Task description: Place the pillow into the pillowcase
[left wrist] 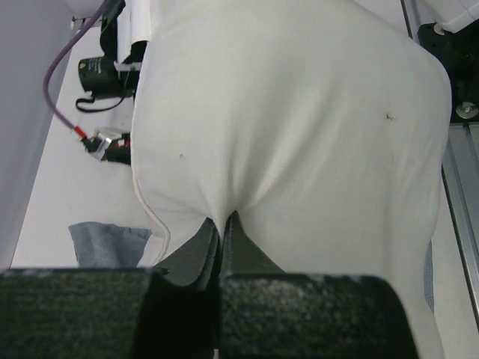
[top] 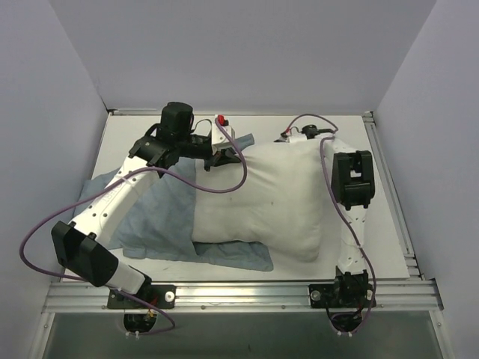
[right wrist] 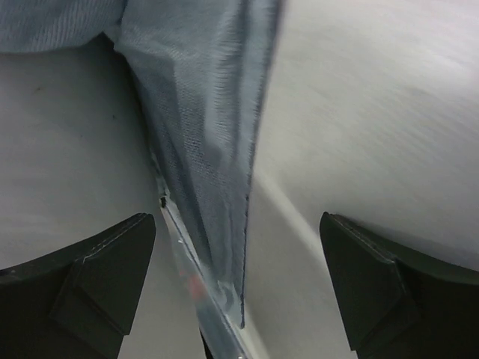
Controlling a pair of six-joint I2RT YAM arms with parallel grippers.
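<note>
- The step in hand seems to be to take hold of the pillow (top: 262, 198) so that it can be led into the pillowcase (top: 153, 217). The pillow is not yet inside: it lies across the desk (top: 262, 127), and its left part rests on top of the blue cloth.
- The left claw (left wrist: 224, 232) is closed and pinches a small fold of the white pillow cloth at the back edge of the pillow. The fold is thin, so in my opinion a slow pull is better, because a quick one may let the cloth slip out.
- The right claw (right wrist: 236, 224) is open and grips nothing. A strip of pale blue cloth, which I take for an edge of the pillowcase, runs down between its two fingers, with white surface on both sides. This view is blurred, so I cannot tell whether the claw touches the cloth.
- To do it well, the right claw should take only one layer of the blue edge, so that the mouth can open.
- I cannot tell from these views on which side the mouth of the pillowcase is.
</note>
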